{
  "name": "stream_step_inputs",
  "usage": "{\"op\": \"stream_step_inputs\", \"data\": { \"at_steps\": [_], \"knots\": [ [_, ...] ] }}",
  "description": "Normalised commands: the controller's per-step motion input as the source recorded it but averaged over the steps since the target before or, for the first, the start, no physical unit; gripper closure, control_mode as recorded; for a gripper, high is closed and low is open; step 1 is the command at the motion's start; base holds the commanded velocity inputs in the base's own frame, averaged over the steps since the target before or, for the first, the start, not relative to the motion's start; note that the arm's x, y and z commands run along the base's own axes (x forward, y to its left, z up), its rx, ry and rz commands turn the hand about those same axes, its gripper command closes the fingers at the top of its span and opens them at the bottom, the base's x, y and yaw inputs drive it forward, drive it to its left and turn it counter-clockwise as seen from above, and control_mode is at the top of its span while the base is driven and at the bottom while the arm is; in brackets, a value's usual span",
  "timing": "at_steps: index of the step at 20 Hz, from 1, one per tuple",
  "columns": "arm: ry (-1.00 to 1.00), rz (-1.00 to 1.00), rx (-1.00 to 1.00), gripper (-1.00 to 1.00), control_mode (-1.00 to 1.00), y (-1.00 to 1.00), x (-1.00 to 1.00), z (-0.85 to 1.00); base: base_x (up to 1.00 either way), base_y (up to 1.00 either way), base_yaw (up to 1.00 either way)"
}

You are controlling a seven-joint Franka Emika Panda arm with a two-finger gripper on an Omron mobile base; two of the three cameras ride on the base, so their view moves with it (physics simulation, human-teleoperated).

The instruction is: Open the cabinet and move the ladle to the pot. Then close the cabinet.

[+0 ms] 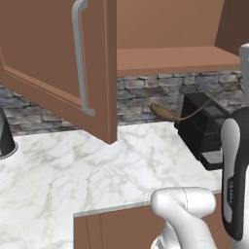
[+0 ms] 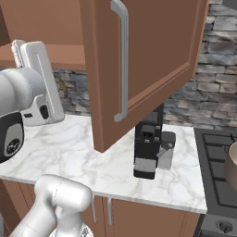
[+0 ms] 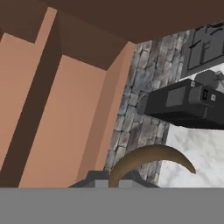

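Overhead, the cabinet point(image 1: 165, 34) is seen with both doors swung open: in the left base view the left door point(image 1: 58, 63) hangs out over the marble counter point(image 1: 97, 170), its long silver handle point(image 1: 80, 58) facing the camera, and the bare wooden shelf point(image 1: 180, 58) is exposed behind it. In the right base view the right door point(image 2: 148, 60) is likewise swung out over the counter, above the black coffee machine point(image 2: 148, 148), which is set near the counter's right edge, just beside the stove point(image 2: 217, 162). The ladle point(image 1: 168, 114) is held in the air below the shelf and in front of the stone wall point(image 1: 146, 97), near the back edge of the counter and just to the left of the coffee machine; its dark bowl and thin curved handle are seen clear of the counter surface. In the hand view the brown curved ladle is seen rising from between the fingertips of the gripper point(image 3: 113, 181), whose jaws are closed narrowly on it. The rim of the pot point(image 2: 232, 166) is glimpsed at the right edge of the right base view, standing on the stove, well apart from the ladle. A dark rounded object point(image 1: 5, 136) is seen at the counter's left edge; what it is cannot be told.
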Motion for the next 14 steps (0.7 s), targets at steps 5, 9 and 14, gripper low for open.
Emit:
{"op": "stream_step_inputs", "data": {
  "at_steps": [5,9,14],
  "knots": [
    [0.00,0.00,0.00,1.00,1.00,0.00,0.00,0.00,-0.40,0.00,-0.02],
    [0.00,0.00,0.00,1.00,1.00,0.00,0.00,0.00,-0.92,0.00,0.00],
    [0.00,0.00,0.00,1.00,1.00,0.00,0.00,0.00,-1.00,-0.10,0.00]
  ]
}}
